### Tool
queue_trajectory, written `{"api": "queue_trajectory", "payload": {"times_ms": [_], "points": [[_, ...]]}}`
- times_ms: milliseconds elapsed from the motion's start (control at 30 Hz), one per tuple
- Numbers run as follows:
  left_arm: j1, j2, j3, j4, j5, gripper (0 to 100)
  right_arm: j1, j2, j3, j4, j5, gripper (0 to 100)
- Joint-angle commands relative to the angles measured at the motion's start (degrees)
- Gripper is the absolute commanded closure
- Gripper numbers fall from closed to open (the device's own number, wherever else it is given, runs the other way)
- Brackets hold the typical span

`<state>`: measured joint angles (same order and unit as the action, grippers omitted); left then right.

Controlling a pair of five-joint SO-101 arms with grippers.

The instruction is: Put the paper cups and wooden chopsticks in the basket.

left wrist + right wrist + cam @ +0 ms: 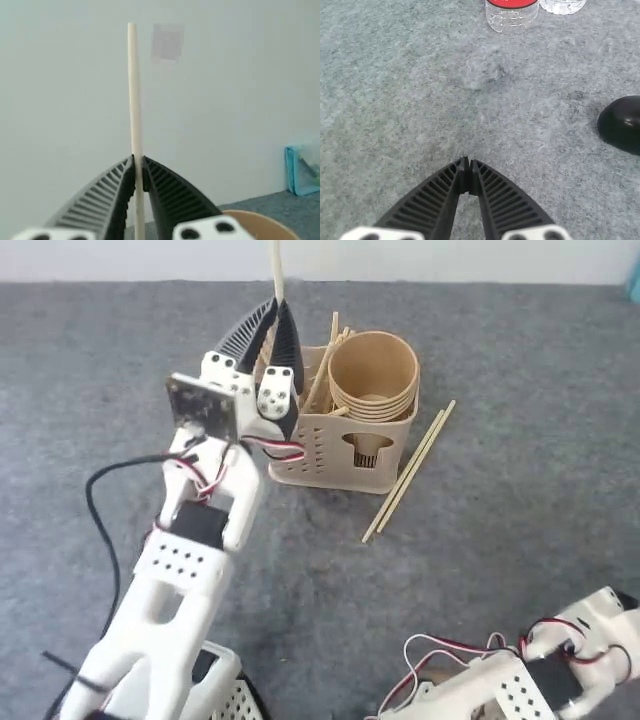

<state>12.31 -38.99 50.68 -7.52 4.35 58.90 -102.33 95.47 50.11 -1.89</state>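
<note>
Paper cups (373, 375) and chopsticks (322, 370) occupy the basket (330, 455); left hand (138, 159) grips another chopstick (133, 90).

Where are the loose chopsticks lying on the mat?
High view: the two loose chopsticks lie on the grey mat, just right of the basket, slanting past its corner.

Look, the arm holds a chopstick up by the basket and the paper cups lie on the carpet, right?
No. The paper cups stand stacked inside the basket, not on the carpet; the high view shows it. The left gripper does hold a chopstick.
</note>
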Motion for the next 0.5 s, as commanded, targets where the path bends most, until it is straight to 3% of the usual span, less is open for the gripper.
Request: {"api": "queue_trajectory", "payload": {"times_ms": [0,167,367,467], "points": [[-2.0,1.8,-0.7,-2.0,1.1,94,-0.5,-0.8,1.1,0.3,0.7,99.1],[-2.1,0.0,-0.7,8.1,1.1,74,-0.7,-0.8,1.1,0.5,0.7,99.1],[-5.2,-13.8,-0.6,24.4,0.8,76,-5.9,-0.3,1.1,1.9,0.7,99.1],[-8.6,-23.4,-0.7,37.5,0.8,77,-11.7,-0.3,1.1,5.2,0.7,99.1]]}}
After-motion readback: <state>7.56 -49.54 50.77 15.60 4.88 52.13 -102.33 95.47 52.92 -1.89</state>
